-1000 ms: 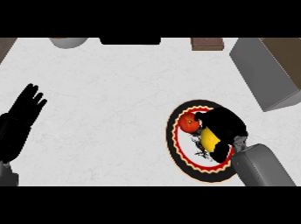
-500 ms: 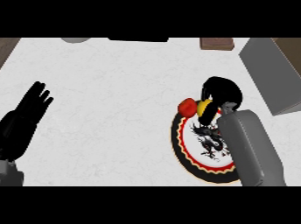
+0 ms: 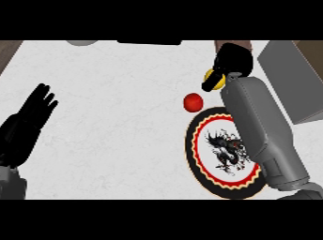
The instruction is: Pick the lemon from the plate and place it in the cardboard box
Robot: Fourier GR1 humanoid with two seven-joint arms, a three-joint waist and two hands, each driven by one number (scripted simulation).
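Lemon (image 3: 218, 80) sits pinched in the right hand's (image 3: 232, 63) curled fingers at upper right, off the plate (image 3: 196, 145), so it should be carried rightward over the cardboard box (image 3: 299, 82) before release, while the left hand (image 3: 26, 124) rests open.

Light is even and bright across the white counter (image 3: 109, 117), with no glare. No shadow lies beside the plate (image 3: 199, 154) or under the right forearm (image 3: 261, 126). Edges around the plate look slightly soft.
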